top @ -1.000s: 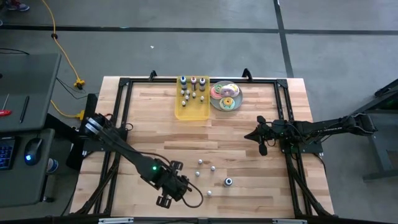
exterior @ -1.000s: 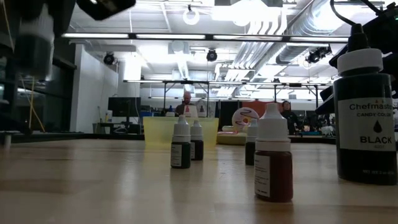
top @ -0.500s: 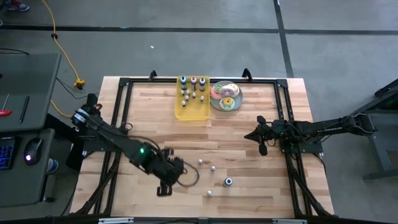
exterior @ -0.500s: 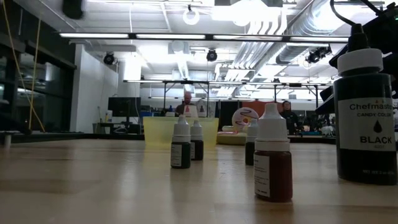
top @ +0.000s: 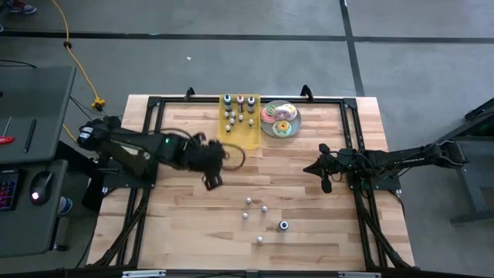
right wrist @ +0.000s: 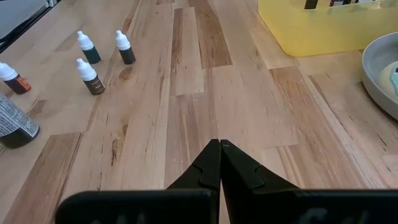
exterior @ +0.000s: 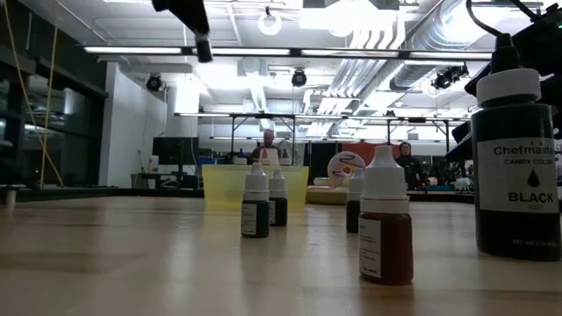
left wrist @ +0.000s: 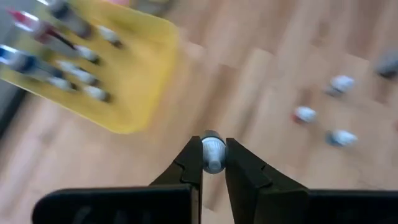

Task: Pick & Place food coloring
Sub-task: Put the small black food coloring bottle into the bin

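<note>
- The left end effector (left wrist: 213, 163) is clamping a small food coloring bottle (left wrist: 212, 151) between its two fingers, the whitish cap showing just past the fingertips
- In the high view, the left end effector (top: 214, 171) is hanging above the worktop (top: 193, 224), just beside the near end of the yellow tray (top: 238, 139)
- The yellow tray is sitting at the far edge of the worktop, holding several bottles (top: 240, 108) standing upright, some with coloured caps
- A plate of doughnuts (top: 279, 120) is lying just beside the tray, on its right
- Four small bottles (top: 255, 210) are standing loose on the near half of the worktop, with a larger black bottle (top: 284, 225) near them
- In the low view, the black bottle (exterior: 515, 167) is standing closest, with a brown-filled bottle (exterior: 385, 228) beside it
- The right end effector (right wrist: 219, 163) is waiting over the worktop's right side with its fingers pressed together, holding nothing
- Two people are sitting in the room well behind the worktop
</note>
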